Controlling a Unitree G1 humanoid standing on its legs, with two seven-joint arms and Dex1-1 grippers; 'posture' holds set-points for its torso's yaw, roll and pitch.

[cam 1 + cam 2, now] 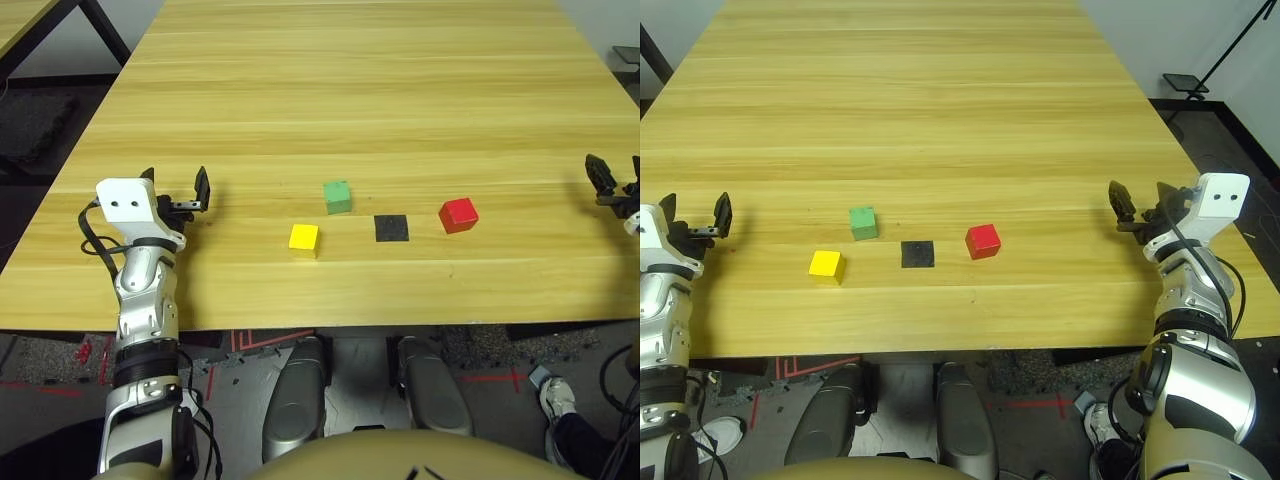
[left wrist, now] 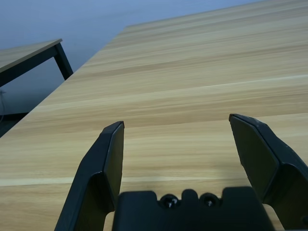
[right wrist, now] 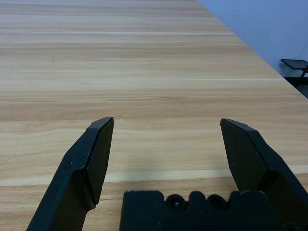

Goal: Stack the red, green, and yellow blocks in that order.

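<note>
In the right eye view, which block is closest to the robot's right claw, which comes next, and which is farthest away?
Measured from the right claw, which is open over the table's right side:
1. Red block, right of the black square patch.
2. Green block, left of the patch.
3. Yellow block, farthest left.

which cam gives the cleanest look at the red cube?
Either head eye view. The small matte red cube sits unobstructed on the wooden table, right of the flat black square patch. The left eye view shows it equally well. Both wrist views look along open pincer fingers at bare tabletop.
</note>
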